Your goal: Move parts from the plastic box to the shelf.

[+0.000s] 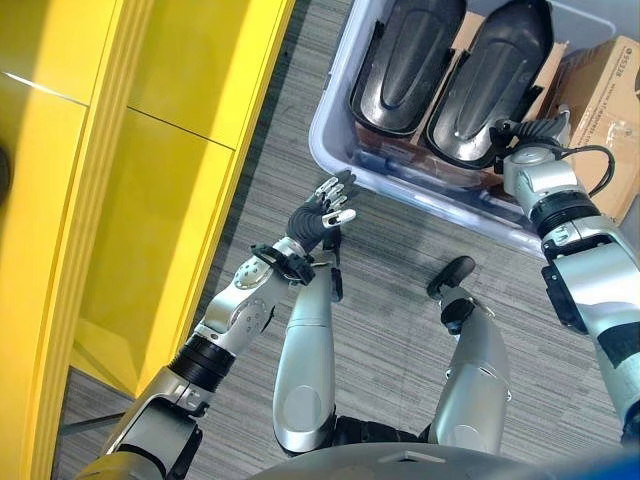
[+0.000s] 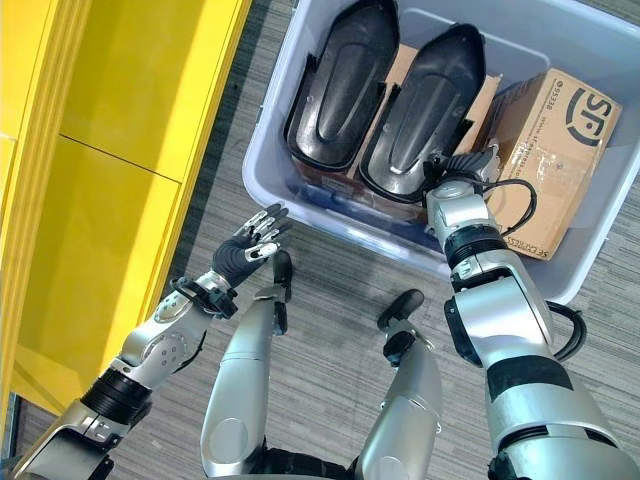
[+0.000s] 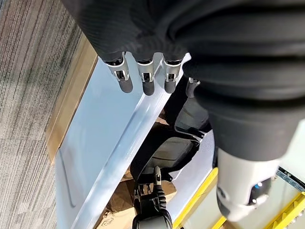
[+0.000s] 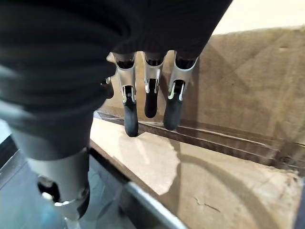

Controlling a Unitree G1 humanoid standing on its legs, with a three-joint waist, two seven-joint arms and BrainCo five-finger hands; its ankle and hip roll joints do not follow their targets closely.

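Note:
The pale blue plastic box (image 1: pixel 420 200) stands on the floor at the upper right. Inside it, two black moulded parts (image 1: pixel 405 60) (image 1: pixel 490 80) lie side by side on brown cardboard. My right hand (image 1: pixel 530 135) is inside the box, between the right black part and a cardboard carton (image 1: pixel 605 90). Its fingers (image 4: pixel 150 95) are straight, close to the carton's side (image 4: pixel 228 95), and hold nothing. My left hand (image 1: pixel 322 215) hovers open over the floor just outside the box's near left corner, fingers (image 3: pixel 143 81) spread toward the box wall (image 3: pixel 105 138). The yellow shelf (image 1: pixel 150 150) runs along the left.
Grey striped carpet (image 1: pixel 270 180) lies between the shelf and the box. The carton (image 2: pixel 555 150) takes up the box's right end. A flat cardboard sheet (image 4: pixel 190 181) lies under my right hand.

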